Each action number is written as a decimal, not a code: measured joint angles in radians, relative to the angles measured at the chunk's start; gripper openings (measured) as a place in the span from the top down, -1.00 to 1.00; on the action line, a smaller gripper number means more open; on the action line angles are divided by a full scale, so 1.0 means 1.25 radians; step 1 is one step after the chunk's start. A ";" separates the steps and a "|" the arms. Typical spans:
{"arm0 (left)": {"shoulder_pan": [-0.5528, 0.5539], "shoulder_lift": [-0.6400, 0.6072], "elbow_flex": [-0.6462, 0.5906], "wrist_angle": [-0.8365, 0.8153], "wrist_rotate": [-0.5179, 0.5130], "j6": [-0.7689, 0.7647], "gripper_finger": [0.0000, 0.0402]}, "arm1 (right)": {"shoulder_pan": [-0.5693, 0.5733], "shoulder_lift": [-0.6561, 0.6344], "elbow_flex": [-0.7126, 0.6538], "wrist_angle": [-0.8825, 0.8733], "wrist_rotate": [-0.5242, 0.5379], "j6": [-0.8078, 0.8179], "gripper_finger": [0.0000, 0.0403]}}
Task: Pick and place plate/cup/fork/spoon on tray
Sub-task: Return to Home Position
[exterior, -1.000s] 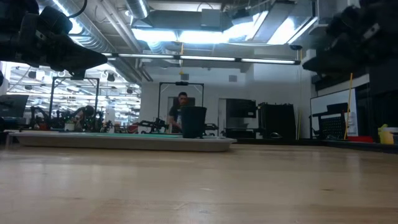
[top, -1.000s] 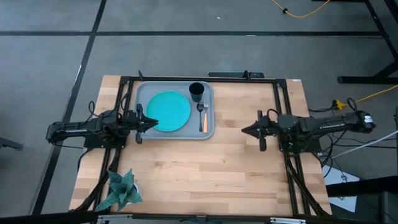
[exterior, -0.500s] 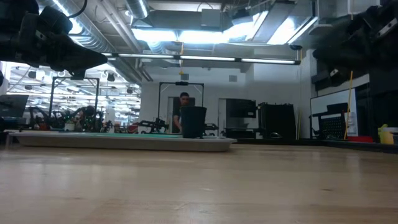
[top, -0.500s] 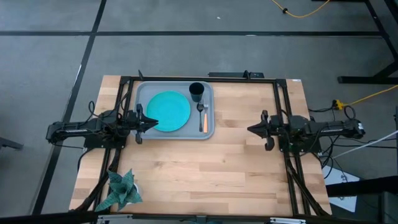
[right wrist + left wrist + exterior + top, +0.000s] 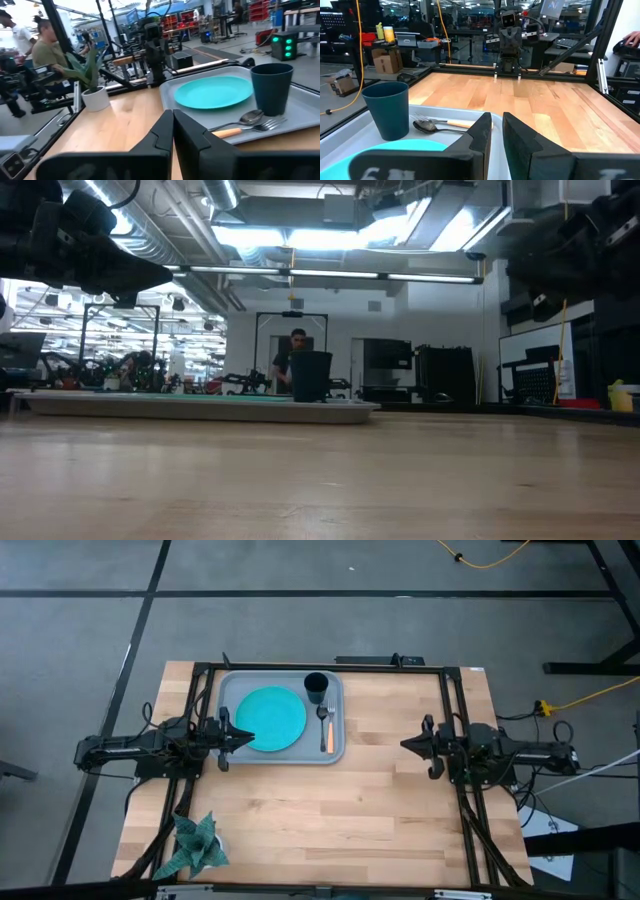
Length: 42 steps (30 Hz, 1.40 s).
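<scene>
The grey-blue tray (image 5: 226,720) lies at the table's far left-centre. On it rest the turquoise plate (image 5: 271,718), the dark cup (image 5: 316,687) standing upright at its far right corner, and, side by side along its right side, the orange-handled fork (image 5: 328,732) and the dark spoon (image 5: 427,127). My left gripper (image 5: 249,737) hovers at the plate's near left edge, its fingers a narrow gap apart and empty. My right gripper (image 5: 404,746) is shut and empty over bare wood, to the right of the tray.
A potted plant (image 5: 195,845) stands at the table's near left corner. Bare wood (image 5: 330,810) stretches between the tray and the near edge. A dark frame (image 5: 455,700) runs along the table's sides. People show in the room beyond the table.
My right gripper has drawn back a little toward the table's right edge, staying shut and empty. The things on the tray have kept still.
</scene>
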 joint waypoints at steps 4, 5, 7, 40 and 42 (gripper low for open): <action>0.000 0.000 0.000 0.000 0.000 0.000 0.79 | 0.004 0.000 0.000 0.000 0.000 0.002 0.92; 0.000 0.000 0.000 0.000 0.000 0.000 0.79 | 0.012 0.000 0.000 0.000 -0.001 0.002 0.92; 0.000 0.000 0.000 0.000 0.000 0.000 0.79 | 0.033 0.003 0.000 0.000 -0.001 0.003 0.92; 0.000 0.000 0.000 0.000 0.000 0.000 0.79 | 0.053 0.037 0.000 0.005 -0.009 0.000 0.92; 0.000 0.000 0.000 0.000 0.000 0.000 0.79 | 0.053 0.029 0.000 0.003 -0.009 0.000 0.92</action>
